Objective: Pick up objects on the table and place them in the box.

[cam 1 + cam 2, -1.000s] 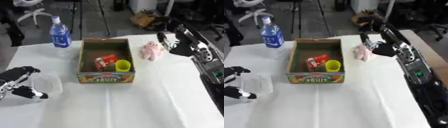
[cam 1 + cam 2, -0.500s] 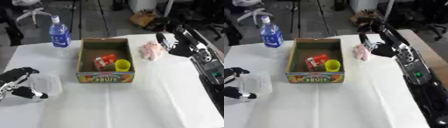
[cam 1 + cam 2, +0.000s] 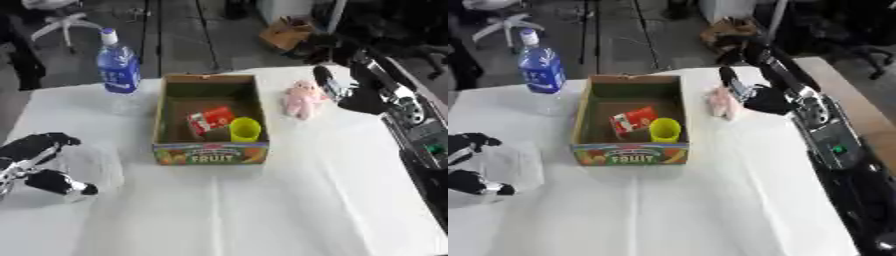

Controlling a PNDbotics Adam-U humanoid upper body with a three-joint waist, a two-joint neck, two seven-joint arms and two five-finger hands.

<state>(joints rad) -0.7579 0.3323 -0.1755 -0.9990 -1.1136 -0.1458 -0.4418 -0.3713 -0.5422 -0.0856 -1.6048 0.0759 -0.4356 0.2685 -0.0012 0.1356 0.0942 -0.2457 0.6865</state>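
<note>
Nearest to me, my left hand (image 3: 39, 162) rests at the lower left on the table (image 3: 289, 210), fingers spread open and holding nothing. Just beside it lies one clear, flat plastic item (image 3: 92, 162); I cannot make out what it is.

Mid-table stands one cardboard box (image 3: 210, 152) marked FRUIT. It holds one red packet (image 3: 208, 120) and one yellow cup (image 3: 245, 130), touching each other.

To the right of the box, outside it, lies one pink plush toy (image 3: 302, 100). I judge it light, soft and not fragile; I would take hold around its body, which should compress under the fingers. My right hand (image 3: 346, 92) is just beside the toy; its fingers have not closed on it.

Farthest, at the table's back left, stands one blue water bottle (image 3: 118, 65), upright. I judge it heavier, stiff and smooth; I would grasp the mid-body.
</note>
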